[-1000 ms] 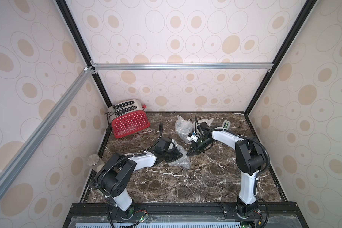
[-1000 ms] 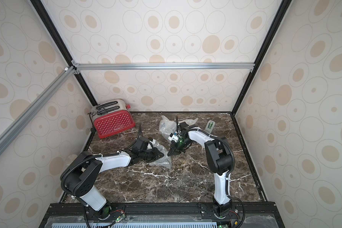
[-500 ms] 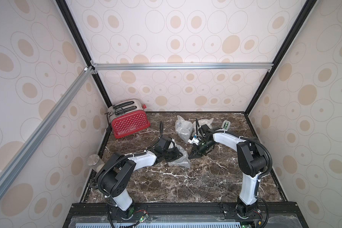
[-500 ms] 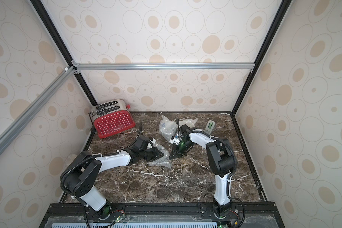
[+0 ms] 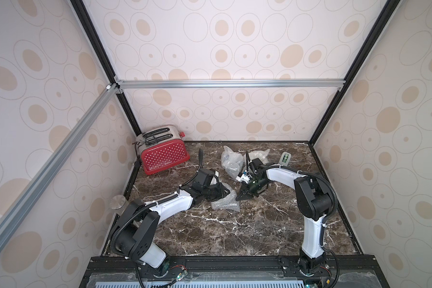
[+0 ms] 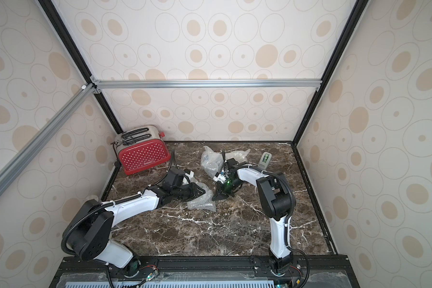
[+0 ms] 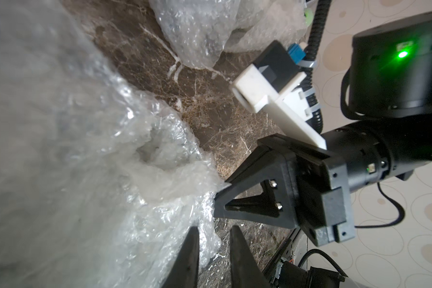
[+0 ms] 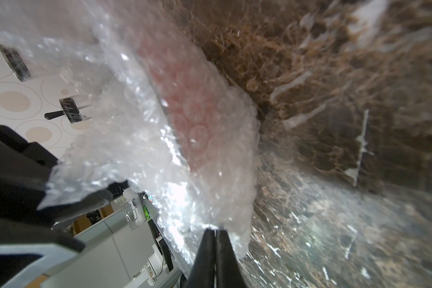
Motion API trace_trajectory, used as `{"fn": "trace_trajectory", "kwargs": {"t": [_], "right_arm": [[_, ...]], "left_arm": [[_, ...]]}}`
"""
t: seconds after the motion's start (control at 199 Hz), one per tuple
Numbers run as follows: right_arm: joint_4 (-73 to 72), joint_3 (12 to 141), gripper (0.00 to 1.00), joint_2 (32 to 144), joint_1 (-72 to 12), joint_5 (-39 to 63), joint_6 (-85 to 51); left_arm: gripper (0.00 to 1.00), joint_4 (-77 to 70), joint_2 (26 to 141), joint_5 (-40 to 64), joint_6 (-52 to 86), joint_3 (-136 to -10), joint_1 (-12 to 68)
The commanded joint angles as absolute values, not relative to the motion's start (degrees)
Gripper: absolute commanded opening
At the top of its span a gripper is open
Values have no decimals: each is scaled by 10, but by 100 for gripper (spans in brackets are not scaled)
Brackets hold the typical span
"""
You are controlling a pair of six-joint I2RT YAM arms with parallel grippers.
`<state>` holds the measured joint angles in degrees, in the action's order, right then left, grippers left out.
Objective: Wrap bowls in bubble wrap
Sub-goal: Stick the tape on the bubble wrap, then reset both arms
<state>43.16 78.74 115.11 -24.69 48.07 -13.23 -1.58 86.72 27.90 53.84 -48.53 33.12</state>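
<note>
Where it lies crumpled and cloudy at the middle of the marble table (image 5: 235, 232), the bubble wrap (image 5: 224, 205) hides its contents. Only the wrist views settle the grips: right gripper (image 8: 215, 230) pinched closed on its edge, left gripper (image 7: 214, 227) slightly parted beside the film's edge. Farther back, both top views show two more wrapped bundles (image 5: 231, 160).

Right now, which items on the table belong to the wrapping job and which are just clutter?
Job: centre bubble-wrap bundle, pinched by the right gripper; taller rear bundle; lower rear bundle. No bare bowl visible.
Clutter: red toaster; small white-and-green device; clear jar with a metal lid.
</note>
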Motion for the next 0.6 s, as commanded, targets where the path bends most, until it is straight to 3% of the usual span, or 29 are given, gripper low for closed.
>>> {"fn": "trace_trajectory", "kwargs": {"t": [0.0, 0.322, 0.599], "right_arm": [[434, 802, 7, 1115, -248, 486, -134], [408, 763, 8, 1027, -206, 394, -159], [331, 665, 20, 865, -187, 103, -185]], "left_arm": [[25, 20, 834, 267, 521, -502, 317], [33, 91, 733, 218, 484, -463, 244], [47, 204, 649, 130, 427, -456, 122]]}}
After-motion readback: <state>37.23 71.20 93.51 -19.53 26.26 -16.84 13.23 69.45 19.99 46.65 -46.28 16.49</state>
